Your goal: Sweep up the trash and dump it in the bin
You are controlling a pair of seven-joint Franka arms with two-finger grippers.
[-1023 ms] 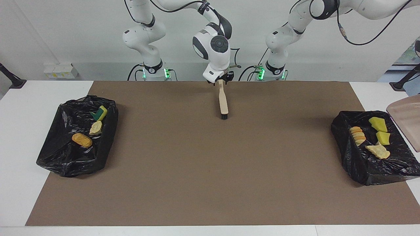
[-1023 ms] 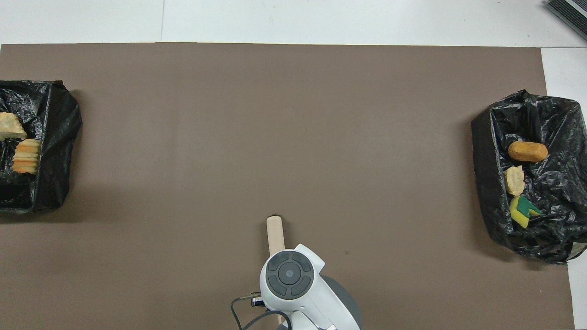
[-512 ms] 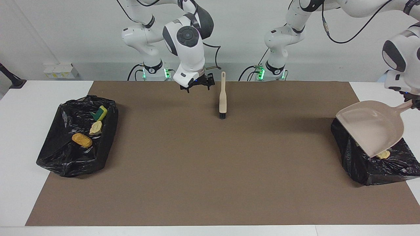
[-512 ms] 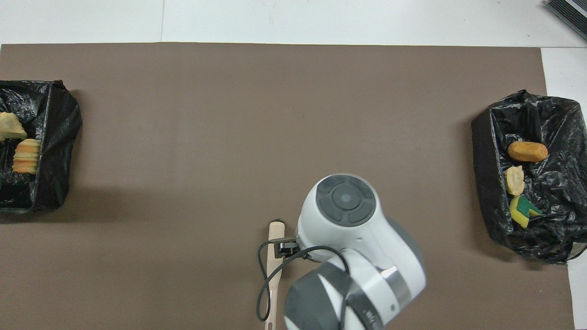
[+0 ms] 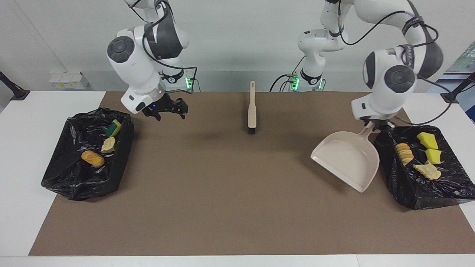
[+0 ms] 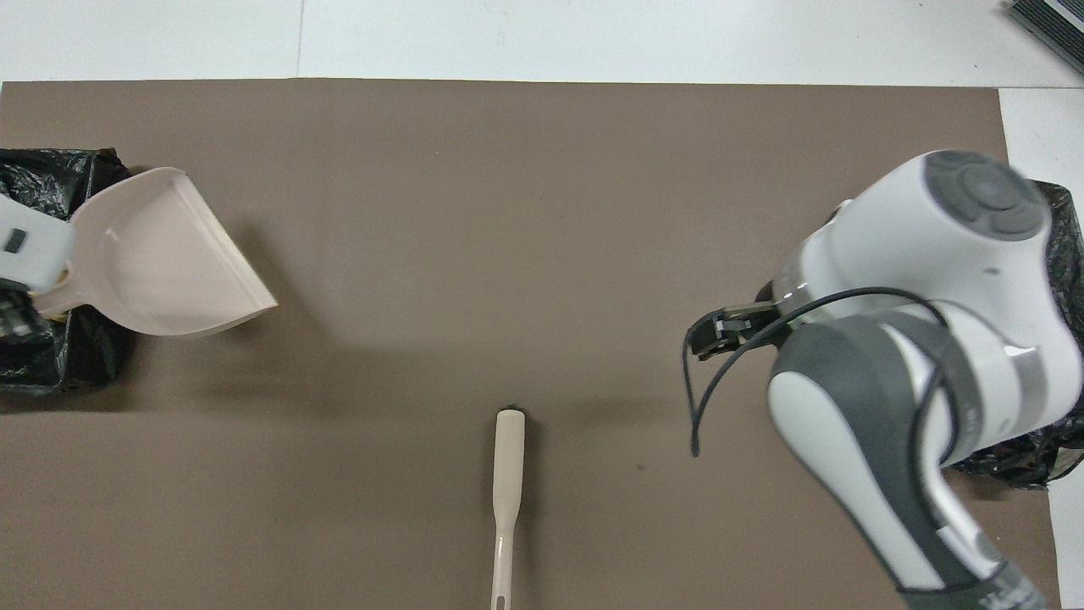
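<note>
Holding the dustpan [image 5: 347,158] by its handle, the left pincer [image 5: 373,126] hangs over the mat [image 5: 230,207] just beside the bin [image 5: 415,193] at its own end of the worktop [image 5: 22,111]; the trash [image 5: 426,170] lies in that bin, and more trash [image 5: 92,158] in the other bin [image 5: 78,185]. The right pincer [image 5: 169,109], fingers apart and empty, hovers beside that second bin. The brush [image 5: 252,111] lies flat on the mat near the robots. The dustpan should be lowered level and set down gently.

From overhead, the dustpan [image 6: 165,254] covers part of its bin [image 6: 51,373]; the brush [image 6: 506,491] lies alone. A second ago the right pincer gripped the brush and the dustpan sat at the frame's edge.
</note>
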